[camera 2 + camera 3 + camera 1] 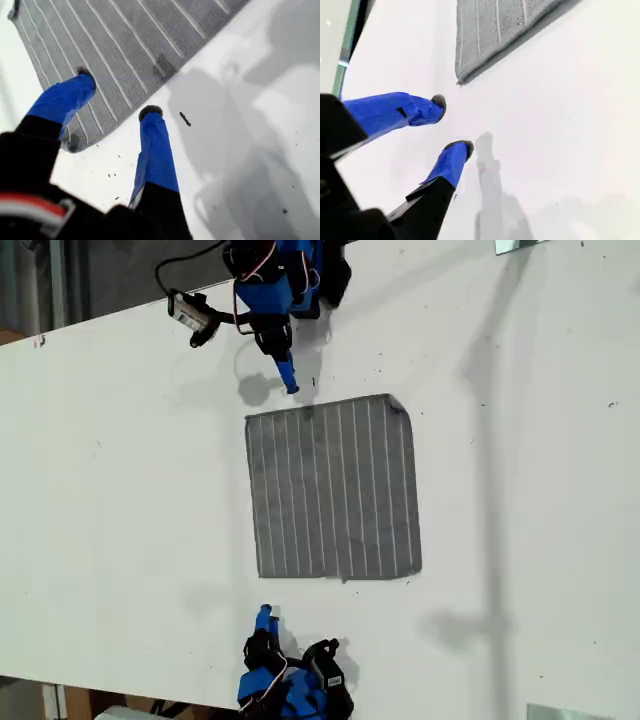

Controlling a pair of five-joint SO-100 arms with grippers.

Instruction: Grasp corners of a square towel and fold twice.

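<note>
The grey striped towel (333,488) lies flat and unfolded on the white table (120,490). My first gripper (288,380) comes in from the exterior view's top and is open. It sits just short of the towel's edge, near the corner (252,422). In the first wrist view that gripper (117,93) straddles the edge by a rounded corner (72,145), and one fingertip (85,75) shows in front of the towel (115,45). My second gripper (264,618) (451,124) is open at the exterior view's bottom. It is a short gap from the corner (263,573) (460,80), and nothing is held.
Both arm bases stand at the table's edges, at the exterior view's top (285,275) and bottom (295,690). Metal pieces sit at the exterior view's top right (520,245) and bottom right (570,712). A dark speck (185,119) marks the table near my first gripper.
</note>
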